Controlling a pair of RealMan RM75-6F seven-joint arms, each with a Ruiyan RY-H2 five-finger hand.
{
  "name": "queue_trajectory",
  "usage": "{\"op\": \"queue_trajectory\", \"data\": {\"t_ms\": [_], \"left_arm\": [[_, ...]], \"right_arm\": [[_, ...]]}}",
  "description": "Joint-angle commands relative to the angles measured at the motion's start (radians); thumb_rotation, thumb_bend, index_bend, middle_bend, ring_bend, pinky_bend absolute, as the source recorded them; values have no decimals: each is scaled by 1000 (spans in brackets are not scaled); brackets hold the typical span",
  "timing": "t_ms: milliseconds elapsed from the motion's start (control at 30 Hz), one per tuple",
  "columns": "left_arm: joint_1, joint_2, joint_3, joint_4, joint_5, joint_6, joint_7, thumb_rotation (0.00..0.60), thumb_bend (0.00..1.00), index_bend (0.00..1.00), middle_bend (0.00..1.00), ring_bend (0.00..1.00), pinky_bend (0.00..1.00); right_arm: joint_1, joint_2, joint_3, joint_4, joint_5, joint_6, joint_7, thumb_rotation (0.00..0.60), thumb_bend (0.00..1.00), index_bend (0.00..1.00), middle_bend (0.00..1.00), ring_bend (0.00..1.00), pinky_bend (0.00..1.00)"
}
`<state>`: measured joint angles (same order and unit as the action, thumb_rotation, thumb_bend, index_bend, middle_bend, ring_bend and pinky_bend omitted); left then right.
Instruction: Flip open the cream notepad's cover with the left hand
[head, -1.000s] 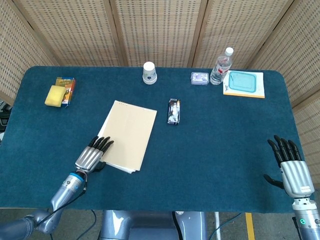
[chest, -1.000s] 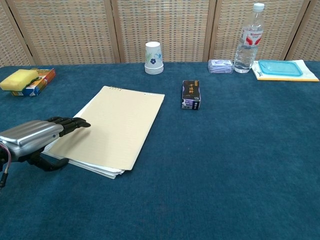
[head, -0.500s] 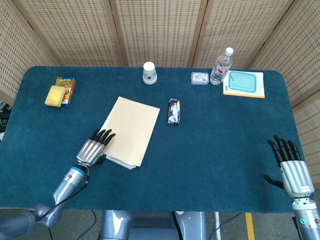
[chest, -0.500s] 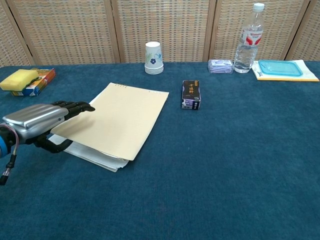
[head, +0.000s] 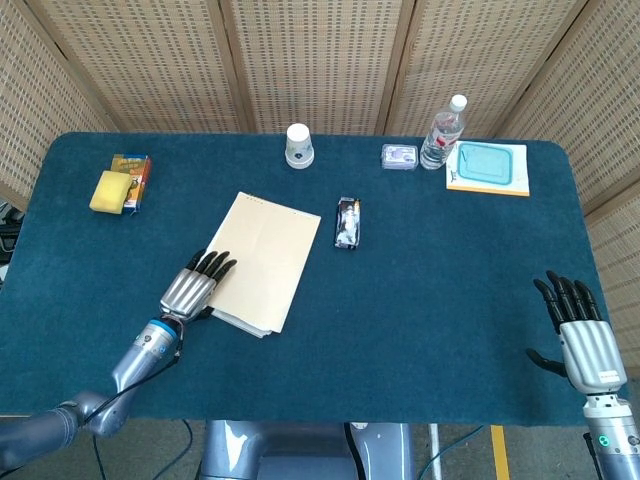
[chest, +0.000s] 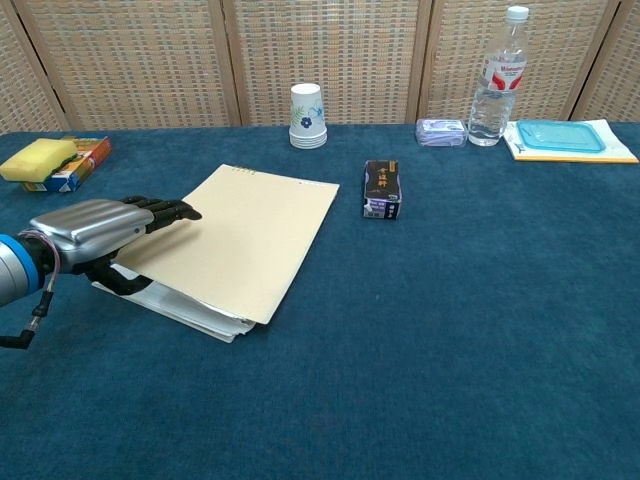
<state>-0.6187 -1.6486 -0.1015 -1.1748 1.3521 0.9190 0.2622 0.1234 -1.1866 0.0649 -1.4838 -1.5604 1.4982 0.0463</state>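
The cream notepad (head: 262, 257) (chest: 240, 240) lies left of the table's middle. Its cover is raised off the white pages at the near left corner. My left hand (head: 192, 288) (chest: 100, 232) pinches that corner, fingers on top of the cover and thumb beneath it. White pages (chest: 175, 306) show under the lifted edge. My right hand (head: 582, 335) hovers at the table's near right corner, fingers spread and holding nothing; the chest view does not show it.
A small black box (head: 347, 222) (chest: 381, 189) lies right of the notepad. At the back stand a paper cup (head: 298, 146), a water bottle (head: 441, 133) and a blue-lidded container (head: 490, 165). A yellow sponge (head: 110, 191) sits at the far left.
My left hand has lifted the cover's near left corner higher and moved slightly forward. The cover now stands clear of the pages. The right hand has not moved.
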Motion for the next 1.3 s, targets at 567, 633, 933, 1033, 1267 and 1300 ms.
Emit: {"op": "queue_trajectory", "data": {"t_ms": [567, 633, 933, 1033, 1267, 1300], "left_arm": [[-52, -38, -65, 28, -33, 26, -13, 600, 532, 0, 1, 7, 6], [-55, -41, -68, 36, -33, 34, -9, 600, 531, 5, 26, 47, 37], [-67, -50, -77, 43, -32, 57, -15, 600, 531, 435, 427, 367, 274], [-66, -40, -64, 33, -30, 49, -14, 600, 532, 611, 551, 446, 336], [-27, -11, 0, 30, 51, 130, -47, 600, 532, 736, 668, 536, 416], [-22, -5, 9, 29, 66, 143, -64, 600, 532, 736, 668, 536, 416]], "right_arm": [[3, -3, -2, 2, 2, -8, 0, 600, 0, 0, 0, 0, 0], [3, -3, -3, 2, 2, -9, 0, 600, 0, 0, 0, 0, 0], [2, -3, -4, 0, -1, -6, 0, 600, 0, 0, 0, 0, 0], [2, -2, -5, -1, -2, -7, 4, 600, 0, 0, 0, 0, 0], [2, 0, -8, -4, -9, -4, 6, 600, 0, 0, 0, 0, 0], [2, 0, -9, -5, -10, -4, 6, 600, 0, 0, 0, 0, 0]]}}
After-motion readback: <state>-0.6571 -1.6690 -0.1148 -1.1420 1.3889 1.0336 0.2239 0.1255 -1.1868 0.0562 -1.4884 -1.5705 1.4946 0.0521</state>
